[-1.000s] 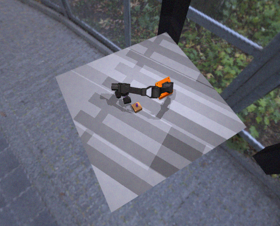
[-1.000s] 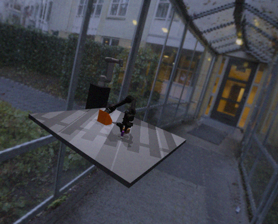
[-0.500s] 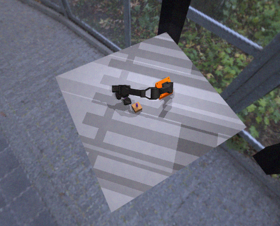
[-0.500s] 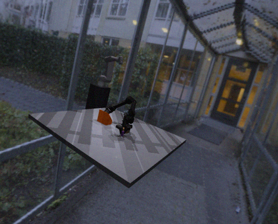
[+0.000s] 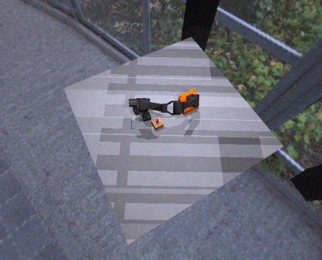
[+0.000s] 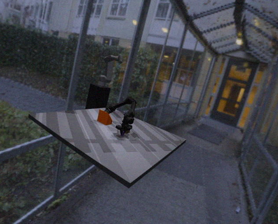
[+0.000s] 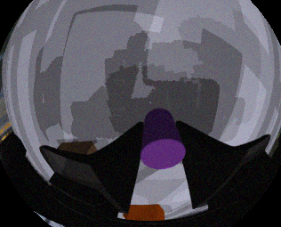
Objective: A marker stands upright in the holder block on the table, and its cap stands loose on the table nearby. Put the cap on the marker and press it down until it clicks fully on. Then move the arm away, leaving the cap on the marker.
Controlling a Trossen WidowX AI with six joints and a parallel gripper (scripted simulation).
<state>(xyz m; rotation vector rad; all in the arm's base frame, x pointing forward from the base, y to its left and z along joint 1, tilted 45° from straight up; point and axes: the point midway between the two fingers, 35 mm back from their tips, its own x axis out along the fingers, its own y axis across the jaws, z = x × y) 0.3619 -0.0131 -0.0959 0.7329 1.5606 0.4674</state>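
Top view: one black arm (image 5: 154, 106) (image 6: 132, 106), reaching out from its orange base (image 5: 192, 92) (image 6: 103, 118) over the striped table (image 5: 172, 161) (image 6: 124, 164). One holder block (image 5: 159, 127) (image 7: 77, 146), orange-brown, sitting just beside the claw (image 7: 163, 163). One marker (image 5: 157, 120), its purple top showing, standing upright in the block, uncapped as I am judging it. The cap I am not making out from here; the arm is probably covering it.

Exterior view: the same arm, bending down to the table, with the purple cap (image 6: 122, 132) (image 7: 163, 153) showing low at the fingertips. From this side I am not telling whether its foot is touching the table.

Wrist view: the claw, clenching on the cap, one black finger on either side and the cap's round purple top facing the camera. The block is lying off to the left, partly behind a finger.

Step in hand, by my judgement: securing the cap. The next move is calling for a straight lift, enough to clear the marker's tip, then a shift over the block, aligning cap and marker before I am pressing down.
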